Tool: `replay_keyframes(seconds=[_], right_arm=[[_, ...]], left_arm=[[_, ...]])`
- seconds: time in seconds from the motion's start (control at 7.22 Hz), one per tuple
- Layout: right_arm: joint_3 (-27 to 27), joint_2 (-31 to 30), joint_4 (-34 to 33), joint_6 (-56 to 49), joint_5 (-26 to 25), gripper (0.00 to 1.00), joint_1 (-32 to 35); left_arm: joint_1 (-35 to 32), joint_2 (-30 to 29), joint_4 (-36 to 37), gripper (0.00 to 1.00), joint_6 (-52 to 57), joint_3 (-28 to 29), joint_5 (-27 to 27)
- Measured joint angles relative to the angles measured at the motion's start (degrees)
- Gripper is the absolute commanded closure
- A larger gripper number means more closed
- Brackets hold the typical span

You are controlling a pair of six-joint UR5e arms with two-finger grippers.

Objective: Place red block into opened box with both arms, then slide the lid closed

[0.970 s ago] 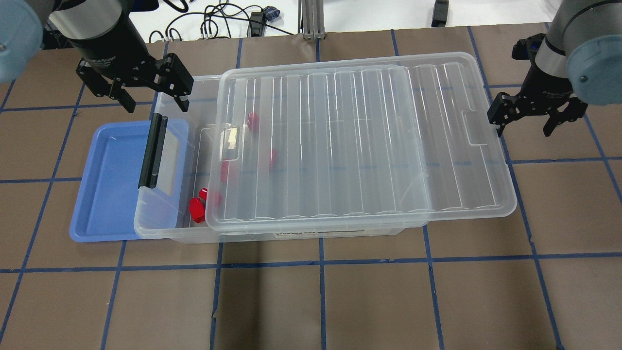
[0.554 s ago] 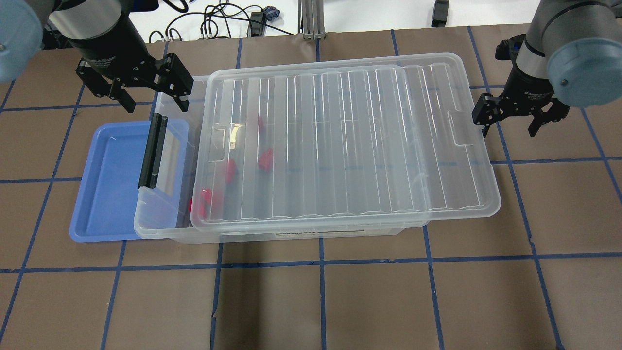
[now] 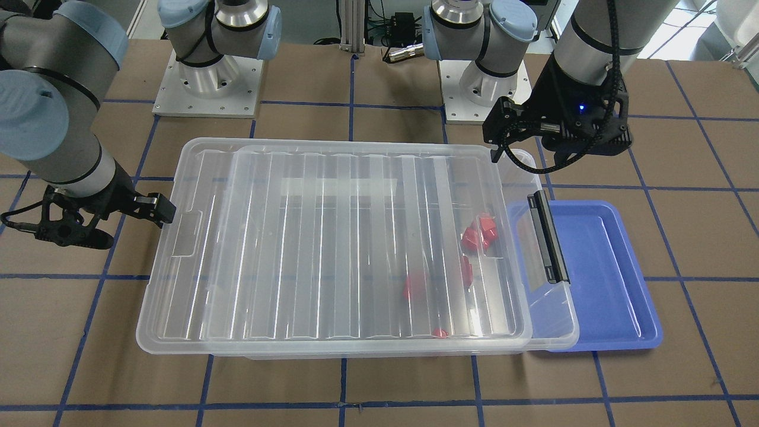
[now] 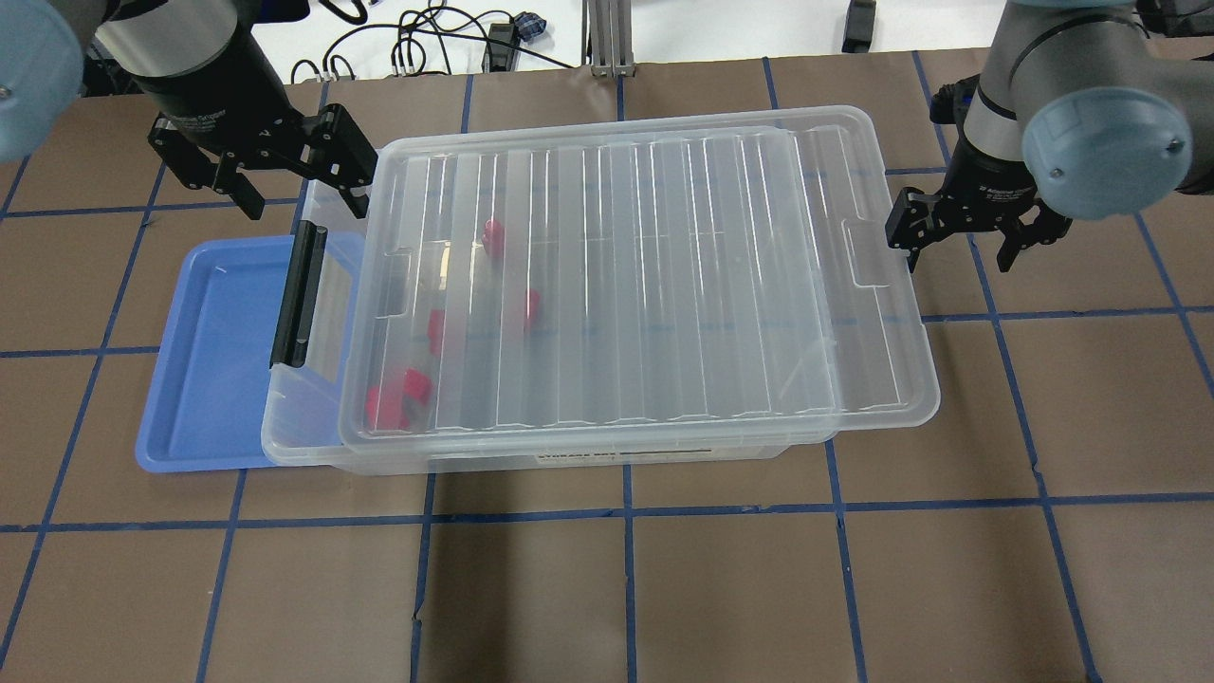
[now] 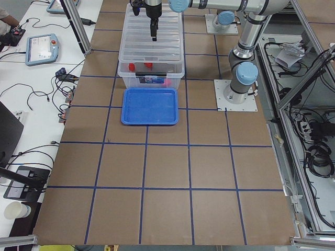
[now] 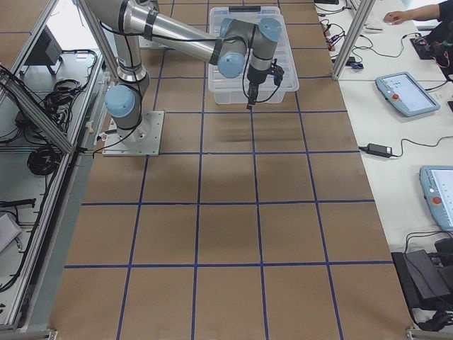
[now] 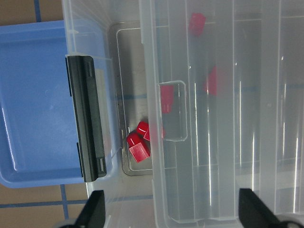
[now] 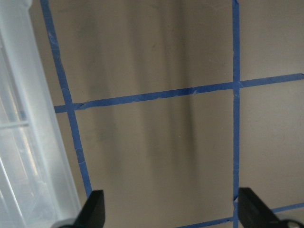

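Note:
Several red blocks (image 4: pixel 492 235) lie inside the clear box (image 4: pixel 308 448), most of them seen through the lid (image 4: pixel 664 285); a cluster (image 7: pixel 138 147) sits near the handle end. The lid rests on the box and overhangs its right end, leaving a narrow strip uncovered beside the black handle (image 4: pixel 299 294). My right gripper (image 4: pixel 960 258) is open, with one finger against the lid's right edge. Over the box's far-left corner hangs my left gripper (image 4: pixel 303 201), open and holding nothing.
A blue tray (image 4: pixel 209 360) lies partly under the box's handle end. Cables (image 4: pixel 427 43) run along the white bench beyond the table. The brown tabletop (image 4: pixel 626 588) has blue tape lines. A person's hand (image 6: pixel 400 15) shows at a side bench.
The lid has slid left over the box, with my right gripper following against its right edge. The open gap by the handle has narrowed. My left gripper has stayed still.

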Motion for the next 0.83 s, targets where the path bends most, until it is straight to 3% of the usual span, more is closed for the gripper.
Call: replay_keyframes(seconds=[0.83], right_arm=[[-0.06, 0.15, -0.42, 2.11, 0.32, 0.00, 4.93]], left_arm=[[0.00, -0.09, 0.15, 0.00, -0.11, 0.00, -0.20]])
